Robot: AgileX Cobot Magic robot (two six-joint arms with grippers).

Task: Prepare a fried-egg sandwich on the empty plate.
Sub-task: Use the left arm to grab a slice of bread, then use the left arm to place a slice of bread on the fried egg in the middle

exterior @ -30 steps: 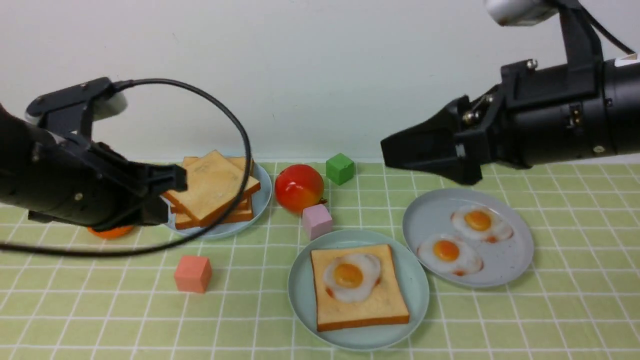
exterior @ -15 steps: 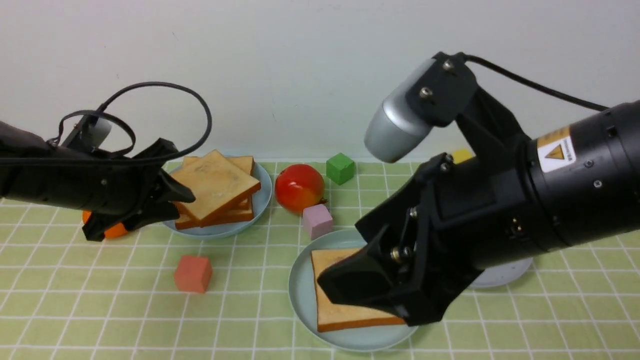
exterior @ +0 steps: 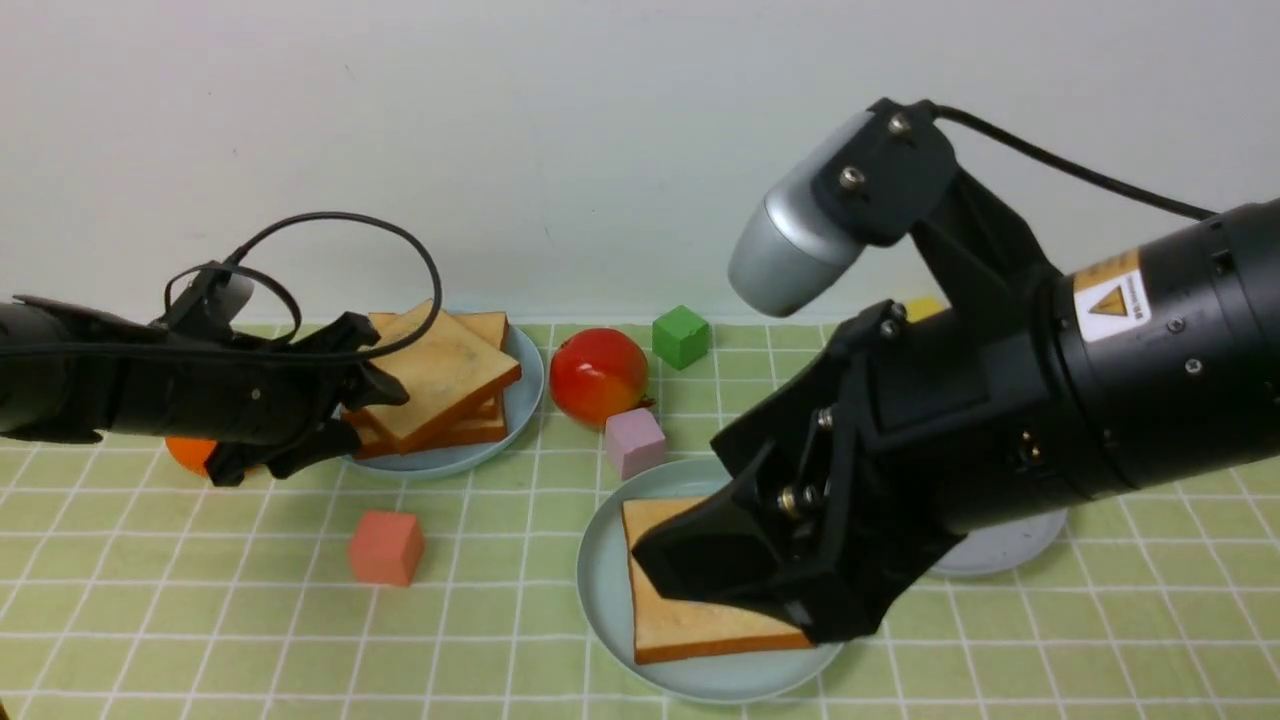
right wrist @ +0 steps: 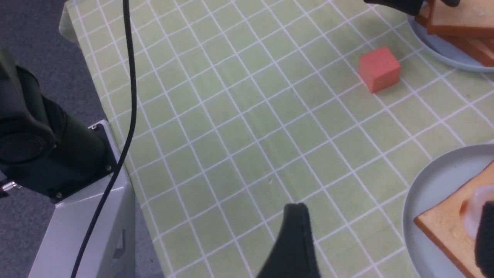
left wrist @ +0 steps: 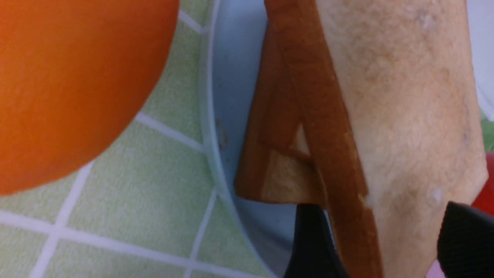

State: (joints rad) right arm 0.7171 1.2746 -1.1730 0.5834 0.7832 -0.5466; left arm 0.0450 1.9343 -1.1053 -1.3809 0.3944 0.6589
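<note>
The empty plate (exterior: 600, 590), pale mint, holds one tan toast slice (exterior: 690, 630) at the front centre. My right gripper (exterior: 720, 590) hangs open high above it and hides the egg in the front view. In the right wrist view the egg's white edge (right wrist: 472, 208) lies on that slice (right wrist: 444, 227), beside one finger of the right gripper (right wrist: 389, 231). No whole fried-egg sandwich is in view. My left gripper (exterior: 365, 415) stands open around the near corner of the top slice (exterior: 440, 375) of a toast stack on a light blue plate (exterior: 525, 400). One finger sits under the slice (left wrist: 405, 96), the other above; left gripper (left wrist: 380, 239).
An orange (exterior: 190, 452) lies beside the left gripper. A red tomato (exterior: 598, 375), green cube (exterior: 680, 337) and pink cube (exterior: 633, 442) stand between the plates. A salmon cube (exterior: 386, 547) sits front left. A grey plate (exterior: 1000, 545) is mostly hidden behind the right arm.
The right arm swung down from the upper right to high above the mint plate, covering the egg. The left gripper dropped lower, opened and slid around the top toast slice's corner.
</note>
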